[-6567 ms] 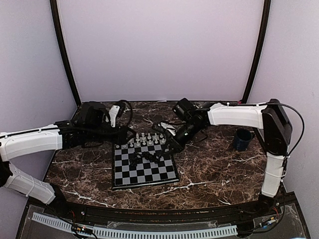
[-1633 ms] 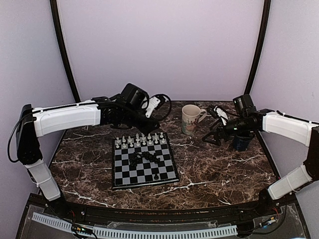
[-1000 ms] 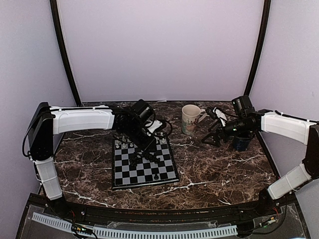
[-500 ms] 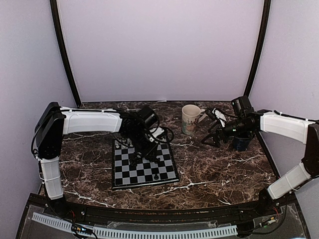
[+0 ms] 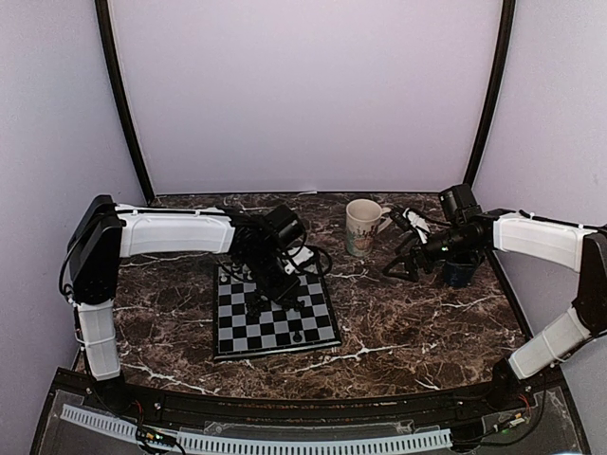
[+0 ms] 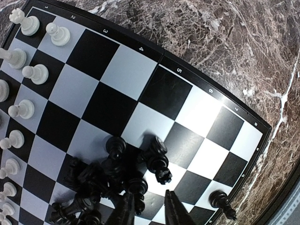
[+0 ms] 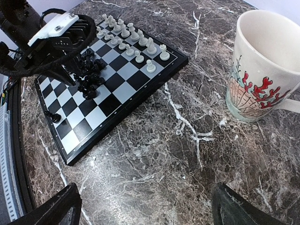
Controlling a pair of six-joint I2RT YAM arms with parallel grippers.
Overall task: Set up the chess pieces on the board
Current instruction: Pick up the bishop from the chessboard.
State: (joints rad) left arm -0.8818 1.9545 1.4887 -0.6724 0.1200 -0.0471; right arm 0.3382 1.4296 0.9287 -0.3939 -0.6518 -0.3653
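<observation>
Your left gripper (image 6: 150,213) hangs low over the board (image 6: 117,70), its 2 tips a narrow gap apart at the edge of a heap of black pieces (image 6: 103,180) bunched near the middle of the checks. 1 of those figures stands right against the tips, and you cannot tell from the wrist view whether it is pinched or merely beside them. Some of the heaped figures look tipped over; others stand. 1 black pawn (image 6: 220,200) lies on its side alone close to the board's near border, apart from the heap. The white pieces (image 6: 35,72) stand upright in 2 rows along the edge farthest from the arm bases. The board lies flat on the dark marble worktop (image 7: 187,154), left of centre in the overhead view. Your right gripper (image 7: 145,199) hovers above bare marble, well to the right of the board, its fingers spread wide with nothing between them. A cream mug (image 7: 262,70) with a red-branched print stands upright beyond the board's far right corner, near that gripper. A dark blue cup (image 5: 462,268) sits beside the right arm, close to the worktop's right edge.
</observation>
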